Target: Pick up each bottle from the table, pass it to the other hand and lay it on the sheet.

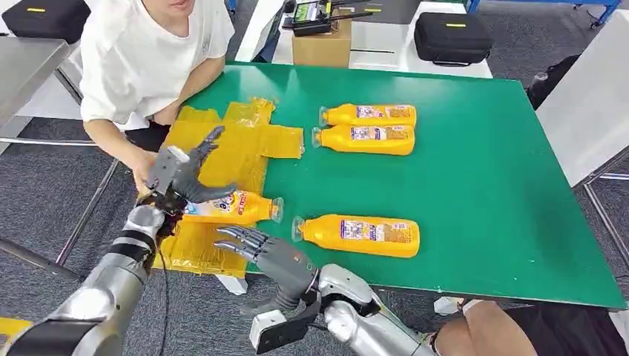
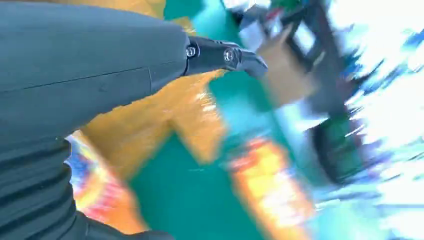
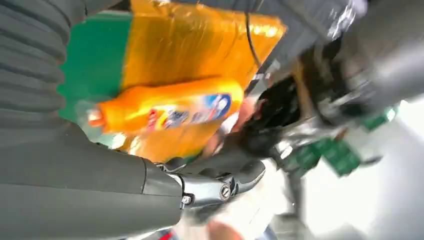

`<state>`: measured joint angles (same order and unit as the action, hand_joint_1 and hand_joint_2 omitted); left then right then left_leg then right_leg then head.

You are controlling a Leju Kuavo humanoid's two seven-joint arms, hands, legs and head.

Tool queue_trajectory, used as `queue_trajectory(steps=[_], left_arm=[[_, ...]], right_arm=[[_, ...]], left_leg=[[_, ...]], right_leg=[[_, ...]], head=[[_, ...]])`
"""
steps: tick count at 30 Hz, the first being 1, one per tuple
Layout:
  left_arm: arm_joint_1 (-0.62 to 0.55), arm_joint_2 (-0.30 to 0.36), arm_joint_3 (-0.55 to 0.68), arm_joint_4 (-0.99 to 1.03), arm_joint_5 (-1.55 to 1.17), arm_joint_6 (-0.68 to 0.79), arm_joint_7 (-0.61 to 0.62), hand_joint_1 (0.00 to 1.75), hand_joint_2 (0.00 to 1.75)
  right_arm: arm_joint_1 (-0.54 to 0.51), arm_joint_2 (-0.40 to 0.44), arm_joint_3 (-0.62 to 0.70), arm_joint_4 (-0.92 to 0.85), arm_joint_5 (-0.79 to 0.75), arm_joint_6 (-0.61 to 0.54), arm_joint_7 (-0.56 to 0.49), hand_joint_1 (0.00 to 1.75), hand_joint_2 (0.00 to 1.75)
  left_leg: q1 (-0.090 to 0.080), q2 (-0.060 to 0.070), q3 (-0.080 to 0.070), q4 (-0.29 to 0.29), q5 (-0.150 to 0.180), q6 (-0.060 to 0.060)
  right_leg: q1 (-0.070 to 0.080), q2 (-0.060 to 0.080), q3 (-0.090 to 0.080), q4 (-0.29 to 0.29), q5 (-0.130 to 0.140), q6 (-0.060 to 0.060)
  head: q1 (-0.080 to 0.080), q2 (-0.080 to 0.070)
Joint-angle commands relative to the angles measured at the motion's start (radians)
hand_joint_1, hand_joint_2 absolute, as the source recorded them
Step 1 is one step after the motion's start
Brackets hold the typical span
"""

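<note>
Left hand grips the base end of an orange bottle, fingers partly spread above it; bottle lies level, cap pointing right, over the near edge of the yellow sheet. Right hand just below the bottle, fingers apart, holding nothing. Three more orange bottles on the green table: one near the right hand, two side by side farther back. A person in a white shirt sits beside the sheet.
</note>
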<state>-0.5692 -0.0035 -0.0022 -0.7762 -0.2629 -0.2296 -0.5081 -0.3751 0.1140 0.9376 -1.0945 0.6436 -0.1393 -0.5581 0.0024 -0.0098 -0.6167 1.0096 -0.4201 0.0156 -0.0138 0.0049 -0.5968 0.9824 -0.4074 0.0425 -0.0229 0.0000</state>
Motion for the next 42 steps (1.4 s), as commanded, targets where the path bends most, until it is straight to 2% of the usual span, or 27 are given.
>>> queue_trajectory(steps=[1,5,6,9,11,14,17,21,24,27,30,32,37,42], left_arm=[[0.256,-0.088,0.098,-0.540,0.338,0.067,0.004,0.00,1.75],[0.325,-0.104,0.092,-0.661,0.374,0.101,-0.028,0.00,1.75],[0.348,-0.113,0.100,-0.698,0.400,0.105,-0.034,0.00,1.75],[0.380,-0.129,0.122,-0.754,0.461,0.106,-0.036,0.00,1.75],[0.384,-0.126,0.123,-0.760,0.463,0.104,-0.034,0.00,1.75],[0.410,-0.135,0.132,-0.790,0.491,0.120,-0.035,0.00,1.75],[0.467,-0.146,0.115,-0.843,0.504,0.124,-0.024,0.00,1.75],[0.530,-0.153,0.052,-0.899,0.465,0.161,-0.041,0.00,1.75],[0.533,-0.155,0.047,-0.899,0.465,0.161,-0.042,0.00,1.75],[0.529,-0.151,0.046,-0.894,0.466,0.164,-0.041,0.00,1.75],[0.553,-0.155,0.023,-0.914,0.467,0.165,-0.042,0.00,1.75],[0.562,-0.153,0.008,-0.918,0.467,0.165,-0.042,0.00,1.75],[0.543,-0.140,-0.024,-0.879,0.483,0.157,-0.022,0.00,1.75],[0.510,-0.130,-0.029,-0.836,0.478,0.177,-0.026,0.00,1.75]], right_arm=[[0.181,-0.059,-0.226,-0.140,-0.010,-0.125,-0.014,0.00,1.75],[0.258,-0.082,-0.316,-0.157,0.034,-0.194,-0.020,0.00,1.75],[0.273,-0.097,-0.340,-0.154,0.090,-0.246,0.016,0.00,1.75],[0.277,-0.139,-0.382,-0.142,0.192,-0.304,0.079,0.00,1.75],[0.276,-0.150,-0.394,-0.141,0.184,-0.303,0.074,0.00,1.75],[0.271,-0.162,-0.452,-0.117,0.272,-0.320,0.160,0.00,1.75],[0.219,-0.176,-0.554,-0.023,0.265,-0.318,0.204,0.00,1.75],[0.072,-0.179,-0.643,0.214,0.318,-0.331,0.222,0.00,1.75],[0.063,-0.182,-0.646,0.224,0.318,-0.329,0.221,0.00,1.75],[0.064,-0.174,-0.640,0.234,0.332,-0.341,0.220,0.00,1.75],[0.007,-0.168,-0.654,0.314,0.322,-0.308,0.234,0.00,1.75],[-0.042,-0.165,-0.650,0.383,0.338,-0.302,0.242,0.00,1.75],[-0.157,-0.141,-0.654,0.530,0.308,-0.240,0.224,0.00,1.75],[-0.196,-0.117,-0.642,0.611,0.275,-0.158,0.173,0.00,1.75]], left_leg=[[0.000,0.001,0.001,-0.001,-0.001,0.000],[0.000,0.000,0.004,-0.001,-0.003,0.000],[0.000,0.000,0.003,-0.001,-0.003,0.000],[0.000,-0.001,0.001,0.000,-0.002,0.000],[0.000,0.000,0.003,0.000,-0.003,0.000],[0.000,0.001,0.002,0.000,-0.002,0.000],[0.000,0.001,0.002,-0.001,-0.002,0.000],[0.000,0.002,0.003,-0.001,-0.003,0.000],[0.000,0.003,0.003,-0.001,-0.002,0.000],[0.000,-0.001,0.001,0.000,-0.001,0.000],[0.000,0.002,0.004,-0.001,-0.003,0.000],[-0.001,0.002,0.001,-0.001,-0.001,0.000],[-0.001,0.002,0.000,0.000,-0.001,0.001],[-0.001,0.001,0.002,-0.001,-0.001,0.000]], right_leg=[[0.000,0.000,0.002,-0.002,-0.001,-0.001],[0.001,-0.002,0.005,-0.002,-0.003,-0.001],[0.001,-0.001,0.003,-0.002,-0.002,-0.001],[0.001,-0.002,0.001,-0.002,-0.002,-0.001],[0.001,-0.001,0.003,-0.002,-0.002,-0.001],[0.000,0.000,0.002,-0.002,-0.002,-0.001],[0.000,0.000,0.002,-0.002,-0.001,-0.001],[0.000,0.001,0.004,-0.002,-0.001,-0.001],[0.000,0.002,0.003,-0.002,0.000,-0.001],[0.001,-0.001,0.002,-0.002,0.000,0.000],[0.001,0.001,0.004,-0.002,-0.001,-0.001],[0.000,0.001,0.001,-0.001,0.000,0.000],[0.000,0.001,0.000,-0.001,0.000,0.000],[0.000,0.000,0.002,-0.001,0.000,-0.001]], head=[[0.000,0.000],[0.000,0.000],[0.000,0.000],[0.000,0.000],[0.000,0.000],[0.000,0.000],[0.000,0.000],[0.000,0.000],[0.000,0.000],[0.000,0.000],[0.000,0.000],[-0.001,0.000],[0.000,0.000],[0.000,0.000]])
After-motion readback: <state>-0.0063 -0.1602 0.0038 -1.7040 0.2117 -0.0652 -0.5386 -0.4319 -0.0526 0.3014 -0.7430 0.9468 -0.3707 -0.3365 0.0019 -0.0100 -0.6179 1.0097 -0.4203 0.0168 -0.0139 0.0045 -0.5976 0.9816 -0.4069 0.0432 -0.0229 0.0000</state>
